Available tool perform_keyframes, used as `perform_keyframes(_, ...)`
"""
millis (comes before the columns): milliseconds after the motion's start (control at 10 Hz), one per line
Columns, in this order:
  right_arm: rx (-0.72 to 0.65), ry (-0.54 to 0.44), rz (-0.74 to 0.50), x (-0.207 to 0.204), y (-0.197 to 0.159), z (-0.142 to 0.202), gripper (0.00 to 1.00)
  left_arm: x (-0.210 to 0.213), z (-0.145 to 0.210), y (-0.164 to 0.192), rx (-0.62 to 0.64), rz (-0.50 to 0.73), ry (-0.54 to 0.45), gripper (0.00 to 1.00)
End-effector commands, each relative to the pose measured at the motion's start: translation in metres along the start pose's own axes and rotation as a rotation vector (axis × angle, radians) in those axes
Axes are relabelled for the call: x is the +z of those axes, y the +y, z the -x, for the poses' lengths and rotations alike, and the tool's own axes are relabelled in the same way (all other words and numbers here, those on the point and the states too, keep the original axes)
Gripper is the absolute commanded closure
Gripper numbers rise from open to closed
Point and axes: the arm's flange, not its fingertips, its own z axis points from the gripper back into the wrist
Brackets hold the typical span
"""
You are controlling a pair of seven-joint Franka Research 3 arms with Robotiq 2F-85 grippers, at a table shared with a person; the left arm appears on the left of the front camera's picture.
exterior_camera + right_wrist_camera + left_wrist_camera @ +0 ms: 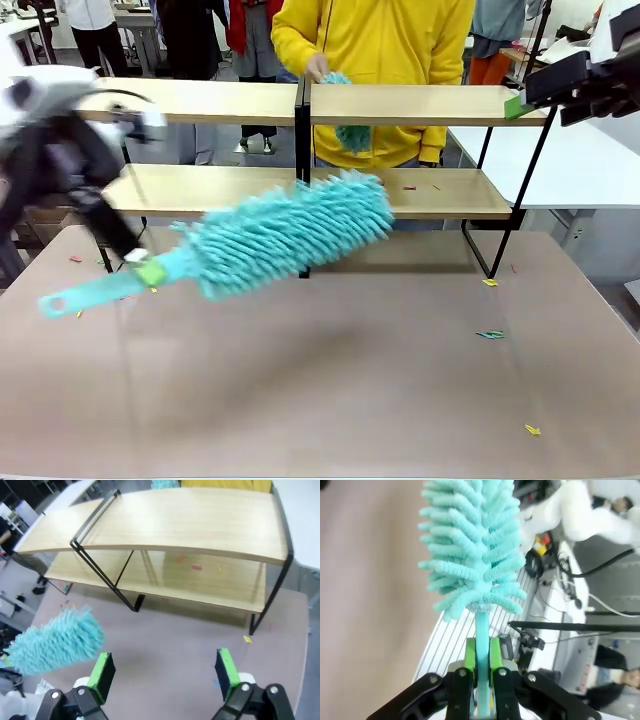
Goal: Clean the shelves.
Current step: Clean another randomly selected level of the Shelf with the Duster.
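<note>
Shelves (430,105) pale matt wood, black metal frame; duster (290,232) fluffy, likely microfibre.

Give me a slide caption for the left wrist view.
Left gripper shut on the teal duster handle.

A brown table (330,390) carries the shelves (250,190) and small coloured scraps (490,334) scattered on its top. More scraps (196,567) lie on the lower board.

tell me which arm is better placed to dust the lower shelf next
Left. Its gripper is shut on the duster, whose head sits just in front of the shelves. The right gripper is open and empty.
</note>
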Motion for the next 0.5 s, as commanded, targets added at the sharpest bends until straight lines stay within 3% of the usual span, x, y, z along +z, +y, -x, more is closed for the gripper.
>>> perform_keyframes(0,-0.002,-0.003,-0.008,0.000,0.000,-0.001,0.00,0.057,0.064,0.002,-0.042,0.028,-0.197,0.88)
perform_keyframes(200,-0.002,-0.003,-0.008,0.000,0.000,-0.001,0.00,0.123,0.129,-0.010,0.013,0.002,-0.434,0.88)
perform_keyframes(400,-0.002,-0.003,-0.008,0.000,0.000,-0.001,0.00,0.189,0.199,-0.023,-0.011,0.064,-0.634,0.88)
